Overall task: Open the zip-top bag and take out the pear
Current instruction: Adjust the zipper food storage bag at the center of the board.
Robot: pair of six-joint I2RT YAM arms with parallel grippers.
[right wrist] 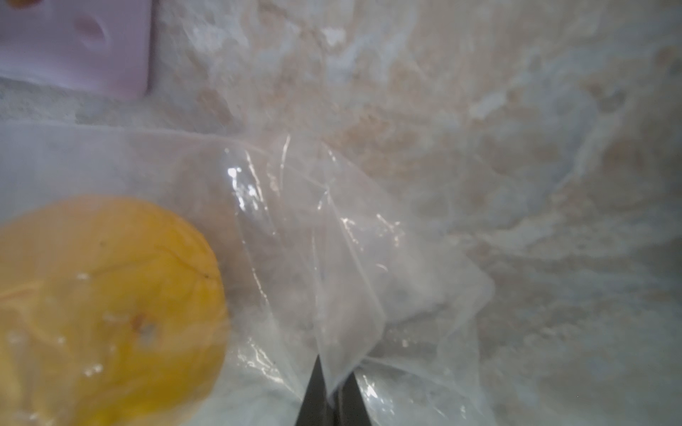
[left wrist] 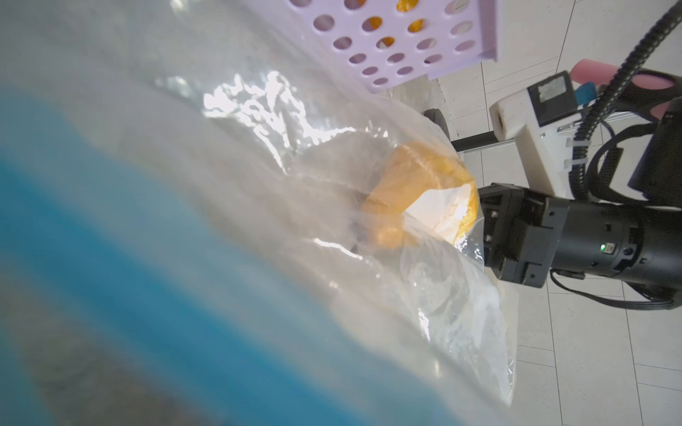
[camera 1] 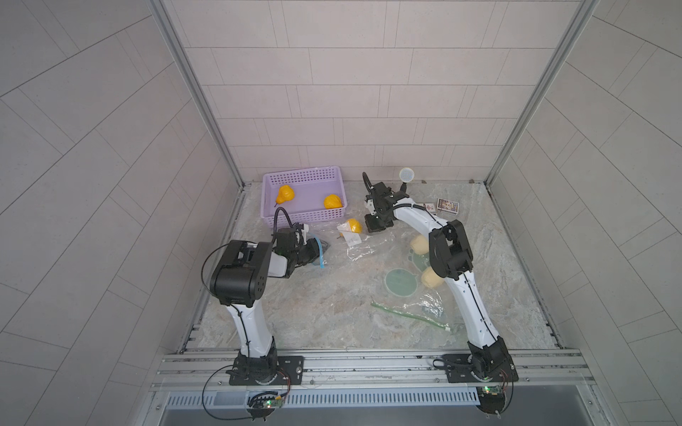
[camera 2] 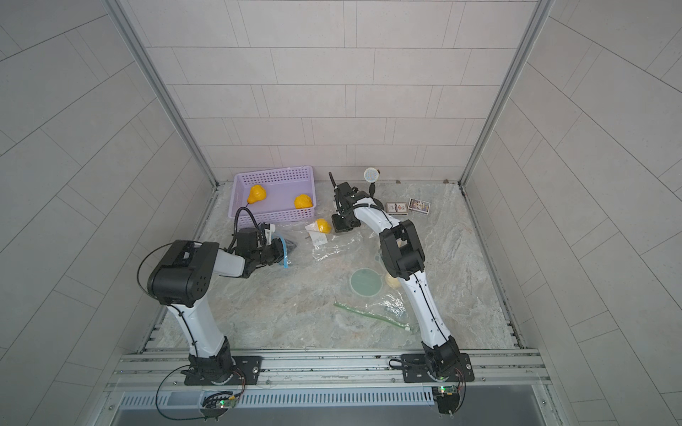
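Note:
The clear zip-top bag [camera 1: 360, 249] lies on the marble table between my two grippers, its blue zip strip [camera 1: 321, 254] at the left end. The yellow pear [camera 1: 352, 225] sits inside the bag near its far end, also seen through the film in the left wrist view [left wrist: 406, 184] and the right wrist view [right wrist: 103, 302]. My left gripper [camera 1: 316, 251] holds the raised zip end; the blurred blue strip [left wrist: 110, 239] hides its fingers. My right gripper [right wrist: 334, 398] is shut on a fold of bag film just beside the pear, at the bag's closed end [camera 2: 341, 224].
A purple basket [camera 1: 300, 172] with two yellow fruits [camera 1: 285, 194] stands behind the bag. A second clear bag with a green strip [camera 1: 409, 313], a green disc [camera 1: 401, 282] and beige lumps [camera 1: 419, 243] lies under the right arm. Small boxes [camera 1: 448, 205] sit at the back right.

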